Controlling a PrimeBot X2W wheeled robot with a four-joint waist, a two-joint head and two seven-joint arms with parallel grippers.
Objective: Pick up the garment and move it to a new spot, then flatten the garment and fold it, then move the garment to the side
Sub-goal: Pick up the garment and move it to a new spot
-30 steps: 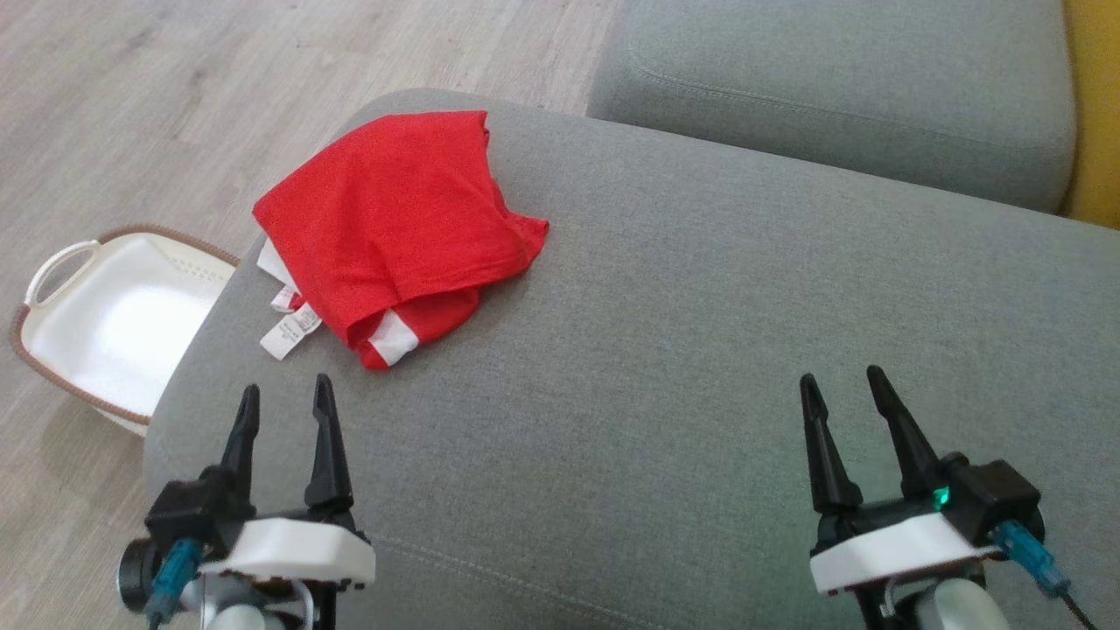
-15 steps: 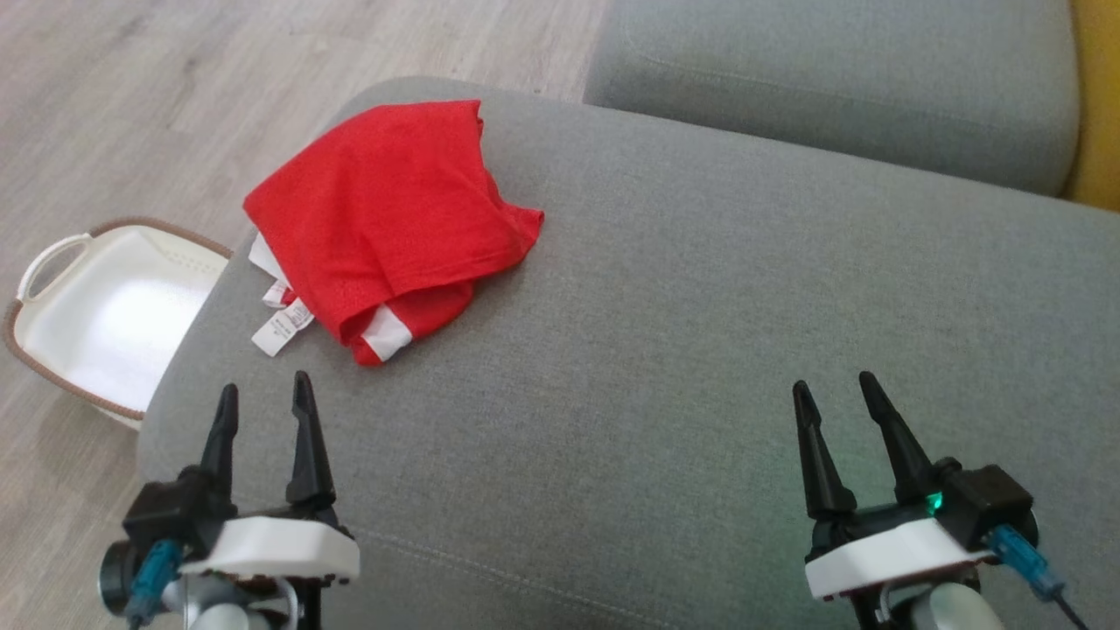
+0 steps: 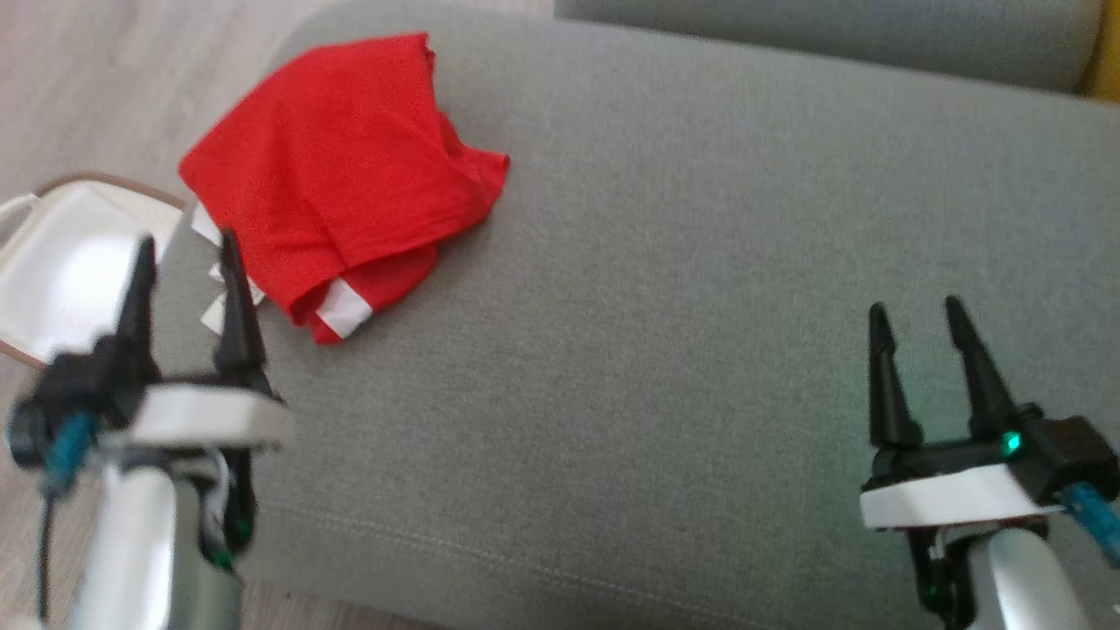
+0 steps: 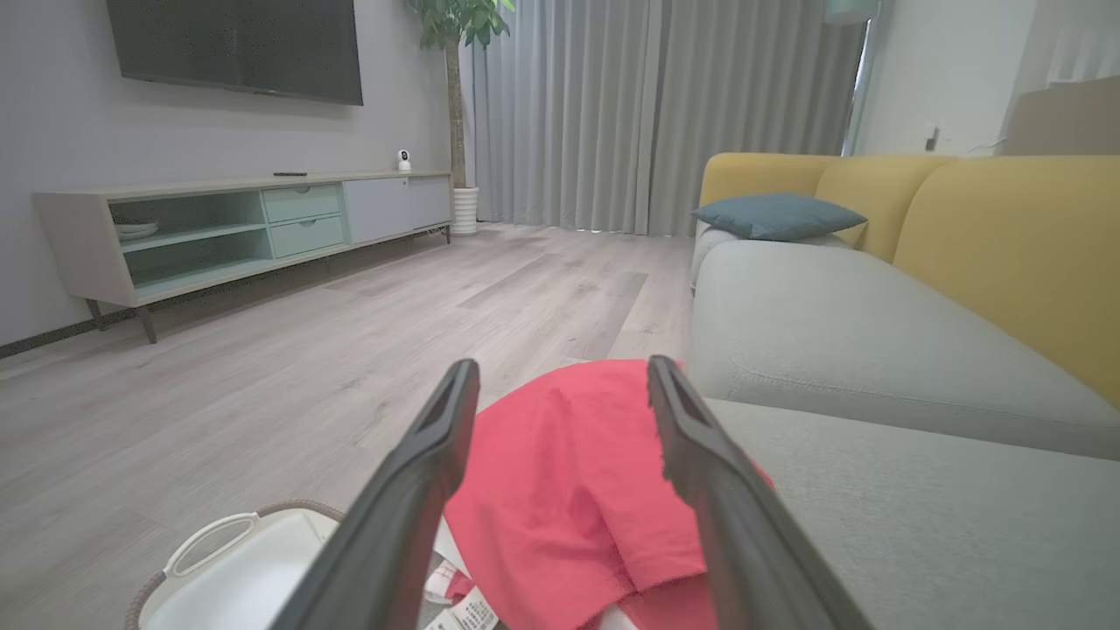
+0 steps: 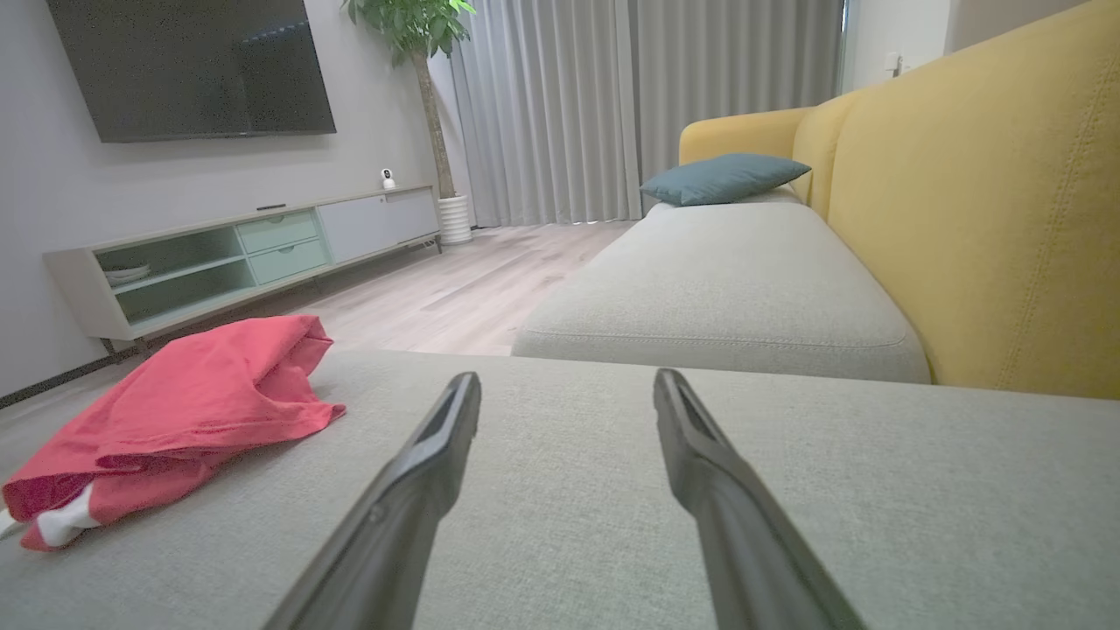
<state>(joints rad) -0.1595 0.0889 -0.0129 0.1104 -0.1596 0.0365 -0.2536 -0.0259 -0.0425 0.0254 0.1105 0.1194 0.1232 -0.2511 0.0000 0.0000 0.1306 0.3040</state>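
**Both grippers wide and empty; red garment lies at the cushion's far left corner**

At your far left, the white basket (image 3: pixel 48 271) with a brown rim stands on the wood floor (image 3: pixel 79 79), tucked against the side of the grey seat cushion (image 3: pixel 665 289). Your left gripper (image 3: pixel 186 243) hangs over the cushion's left edge. It is blurred in the head view, but its two fingers stand well apart with nothing between them.

Just past those fingertips, the garment (image 3: pixel 332 157) rests in a rumpled, loosely folded heap on the cushion's far left corner. A white band shows at its near edge, and white labels (image 3: pixel 214 306) stick out on the basket side. In your left wrist view the red cloth shows through the gap between the fingers, ahead of them and apparently untouched.

Further right, your right gripper (image 3: pixel 915 308) hovers over the near right part of the cushion, well apart from the garment. Its fingers are also spread and hold nothing. Beyond it lie a second grey cushion (image 5: pixel 717 297) and, at the far right, the yellow backrest (image 5: pixel 989 219).
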